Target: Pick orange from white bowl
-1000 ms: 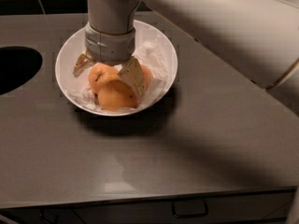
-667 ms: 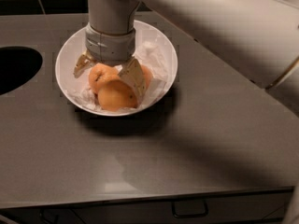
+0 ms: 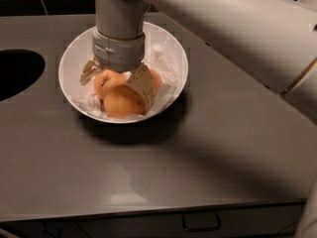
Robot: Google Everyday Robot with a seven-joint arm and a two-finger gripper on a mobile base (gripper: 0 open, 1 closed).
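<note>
Plainly, our beige robot gripper [image 3: 116,81] sits low inside the wide glossy white bowl [image 3: 69,67], directly over the small dimpled orange [image 3: 105,82]. That orange lies mid-bowl, behind a larger paler orange [image 3: 124,103]. Whether we grip it, we cannot tell.

Can see only part of the orange [image 3: 104,83] beneath the end effector [image 3: 115,87] hanging low inside the white bowl [image 3: 68,78], with the bowl's middle and far rim blocked by the wrist. Can make out just a sliver of a third orange [image 3: 156,78] behind it, and cannot tell contact with the fruit. Cut off by the edges: the arm [image 3: 223,29] at top and right, the dark round opening [image 3: 17,73] in the surface [image 3: 148,172] at left.
</note>
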